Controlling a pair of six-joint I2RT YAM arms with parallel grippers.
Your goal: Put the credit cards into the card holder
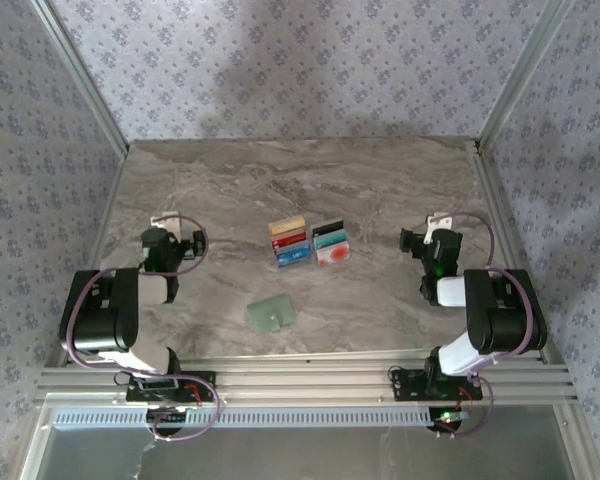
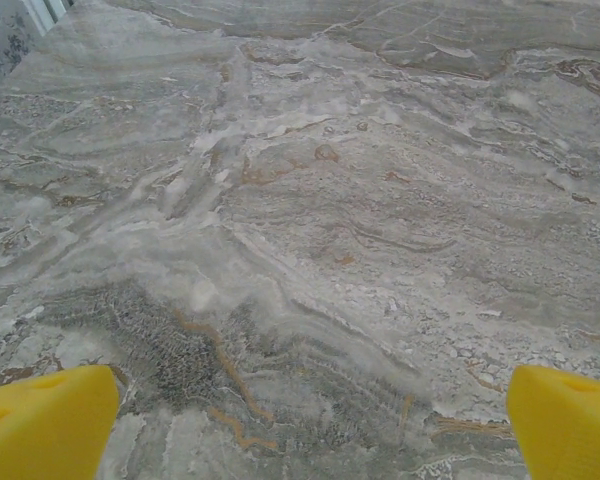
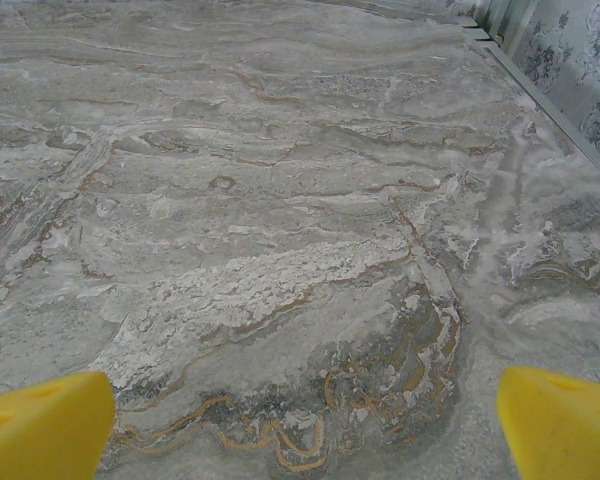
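Observation:
Several credit cards lie in two short columns at the middle of the marble table: tan (image 1: 286,226), red (image 1: 289,241) and blue (image 1: 292,257) on the left, black (image 1: 328,228), teal (image 1: 330,241) and white-with-red (image 1: 332,255) on the right. The pale sage-green card holder (image 1: 272,313) lies flat nearer the front, below the cards. My left gripper (image 1: 164,222) rests far left of the cards and my right gripper (image 1: 435,224) far right. Both stand open; yellow fingertips (image 2: 45,420) (image 3: 40,425) sit wide apart over bare marble.
Patterned walls and metal frame posts (image 1: 75,75) enclose the table on three sides. An aluminium rail (image 1: 300,380) runs along the near edge by the arm bases. Bare marble (image 1: 300,180) stretches behind the cards.

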